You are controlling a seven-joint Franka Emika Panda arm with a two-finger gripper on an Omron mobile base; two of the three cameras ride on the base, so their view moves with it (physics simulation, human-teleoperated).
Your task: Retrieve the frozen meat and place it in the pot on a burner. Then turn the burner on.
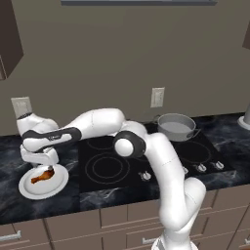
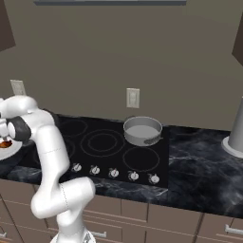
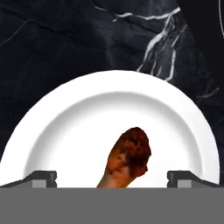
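Meat: frozen meat [image 3: 129, 156] lies near the white plate's [image 3: 78, 118] centre, at the counter's [image 1: 10, 156] left end.
Fingers: my gripper [image 3: 112, 178] hangs spread wide above it, empty.
Handling: I judge it stiff, light, slippery; grip across the thick end.
Pot [image 1: 175, 126]: waits on the back burner.

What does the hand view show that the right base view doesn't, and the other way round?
Hand view: the frozen meat up close, lying on the white plate between the open gripper fingertips. Right base view: the pot on a rear burner, the cooktop knobs, the wall outlets. Both: the plate on the dark marble counter, with the meat on it.
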